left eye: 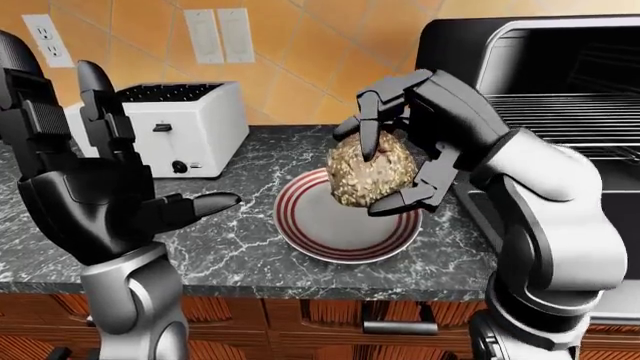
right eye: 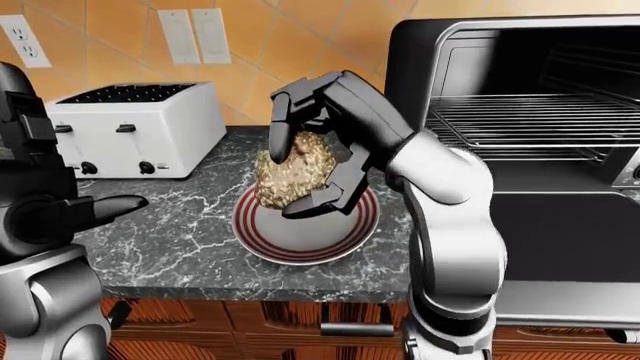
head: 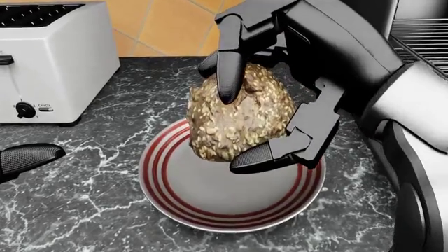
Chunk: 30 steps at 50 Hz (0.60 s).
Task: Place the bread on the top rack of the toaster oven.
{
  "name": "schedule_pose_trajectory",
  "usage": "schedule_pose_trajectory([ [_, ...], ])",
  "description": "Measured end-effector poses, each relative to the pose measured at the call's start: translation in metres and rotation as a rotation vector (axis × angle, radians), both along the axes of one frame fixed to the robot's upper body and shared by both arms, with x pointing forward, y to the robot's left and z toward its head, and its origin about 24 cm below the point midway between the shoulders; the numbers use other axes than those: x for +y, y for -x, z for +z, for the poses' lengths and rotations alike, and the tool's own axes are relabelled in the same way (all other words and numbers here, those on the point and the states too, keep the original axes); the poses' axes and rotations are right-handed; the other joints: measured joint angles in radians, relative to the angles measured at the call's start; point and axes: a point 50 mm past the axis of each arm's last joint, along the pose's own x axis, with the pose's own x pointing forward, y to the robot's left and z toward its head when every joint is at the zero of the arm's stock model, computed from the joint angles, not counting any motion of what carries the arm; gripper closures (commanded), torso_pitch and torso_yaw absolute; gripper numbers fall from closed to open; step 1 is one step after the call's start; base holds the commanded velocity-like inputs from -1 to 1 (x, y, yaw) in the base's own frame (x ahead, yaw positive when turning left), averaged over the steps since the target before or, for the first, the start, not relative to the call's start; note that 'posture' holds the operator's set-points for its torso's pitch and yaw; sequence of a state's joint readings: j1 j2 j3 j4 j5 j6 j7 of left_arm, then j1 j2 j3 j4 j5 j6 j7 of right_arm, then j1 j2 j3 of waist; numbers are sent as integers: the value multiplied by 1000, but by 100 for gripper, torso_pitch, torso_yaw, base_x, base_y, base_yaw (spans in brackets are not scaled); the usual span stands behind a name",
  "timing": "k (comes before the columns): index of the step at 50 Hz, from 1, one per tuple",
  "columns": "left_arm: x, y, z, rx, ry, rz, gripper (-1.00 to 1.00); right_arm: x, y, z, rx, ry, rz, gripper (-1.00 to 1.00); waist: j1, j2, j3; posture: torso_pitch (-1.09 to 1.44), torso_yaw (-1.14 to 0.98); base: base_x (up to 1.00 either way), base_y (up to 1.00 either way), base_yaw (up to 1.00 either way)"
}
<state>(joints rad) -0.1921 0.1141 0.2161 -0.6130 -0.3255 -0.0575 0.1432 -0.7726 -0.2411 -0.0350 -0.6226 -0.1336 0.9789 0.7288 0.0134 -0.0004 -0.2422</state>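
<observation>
On the dark marble counter, going from the left of the eye views, there is one white toaster against the tiled wall, with a double outlet and a pair of switch plates above it. Just beside it, nearer the camera, the left hand is raised with its fingers spread and upright and the thumb pointing right; it is released and grasps nothing.

Next comes one plate, white with red rings at the rim, lying flat on the counter. Over it hangs the single piece of bread, a round seeded loaf, lifted clear of the plate's middle. The right hand is clenched about it: one finger runs down the loaf's near face, and another hooks under its lower right side.

At the far right stands one toaster oven, black, with its door dropped open. One wire rack shows inside, bare. The right arm's forearm stands between plate and oven, crossing the oven's left edge in both eye views.
</observation>
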Motion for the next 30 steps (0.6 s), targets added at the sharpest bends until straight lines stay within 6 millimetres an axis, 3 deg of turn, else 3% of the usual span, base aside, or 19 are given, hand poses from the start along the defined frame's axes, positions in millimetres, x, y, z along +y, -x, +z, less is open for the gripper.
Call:
schedule_pose_trajectory([
  [3, 0, 0, 0, 0, 1, 0, -100, 1, 7, 4, -8, 4, 3, 79, 0, 0, 1, -33, 0, 0, 0, 0],
  [30, -1, 1, 0, -1, 0, -5, -100, -23, 32, 22, -66, 10, -98, 76, -1, -3, 5, -33, 0, 0, 0, 0],
])
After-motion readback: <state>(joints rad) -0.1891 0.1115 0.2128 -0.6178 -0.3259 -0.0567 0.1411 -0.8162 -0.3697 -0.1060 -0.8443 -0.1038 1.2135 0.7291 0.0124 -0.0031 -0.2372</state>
